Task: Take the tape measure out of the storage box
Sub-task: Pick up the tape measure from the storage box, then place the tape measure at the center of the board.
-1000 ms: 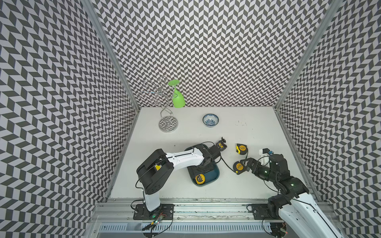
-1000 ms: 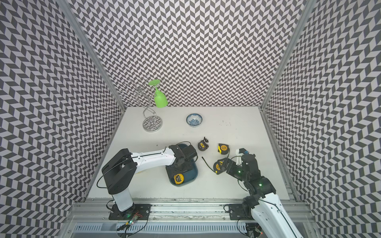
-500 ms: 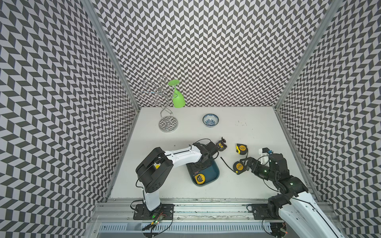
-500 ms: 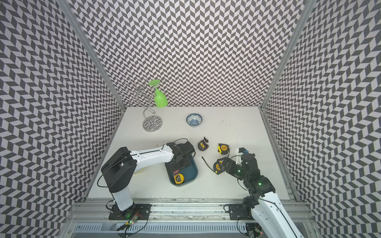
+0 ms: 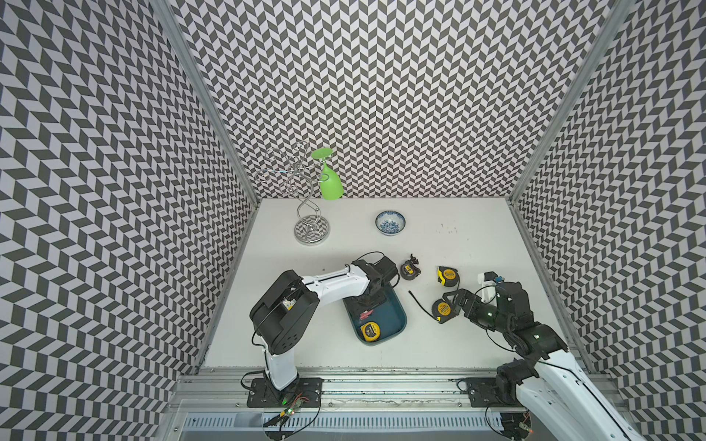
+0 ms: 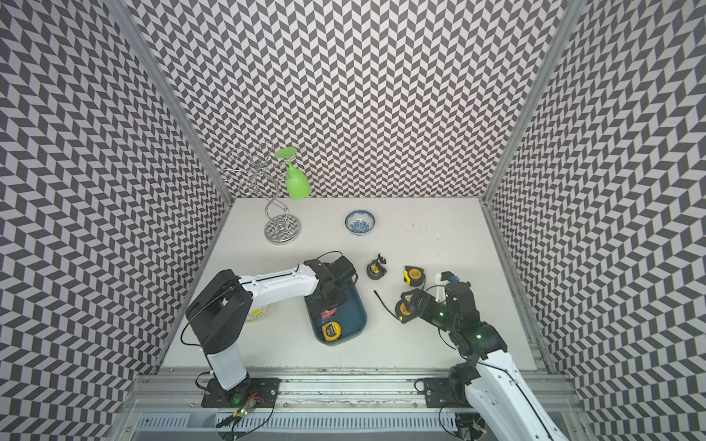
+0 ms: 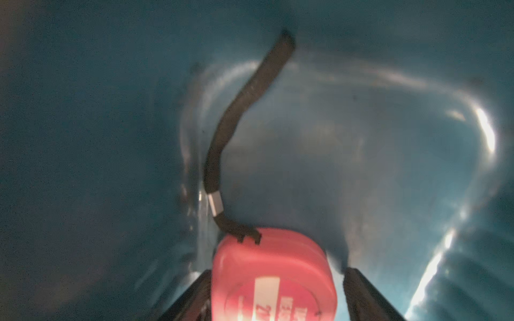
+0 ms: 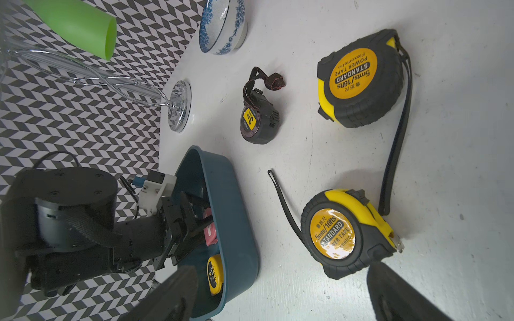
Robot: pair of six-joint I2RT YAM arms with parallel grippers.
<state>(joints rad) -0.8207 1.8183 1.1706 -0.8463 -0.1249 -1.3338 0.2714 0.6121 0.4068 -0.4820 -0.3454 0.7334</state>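
Left fingers straddle the red tape measure in the storage box, unclenched, while right fingers spread released, a yellow tape measure just ahead.

Teal storage box, red tape measure

The left arm and right arm wear white shells between bulky black joint housings, on screwed black base plates. Thin black cables loop beside them. Small green lights glow on the right arm's joints.
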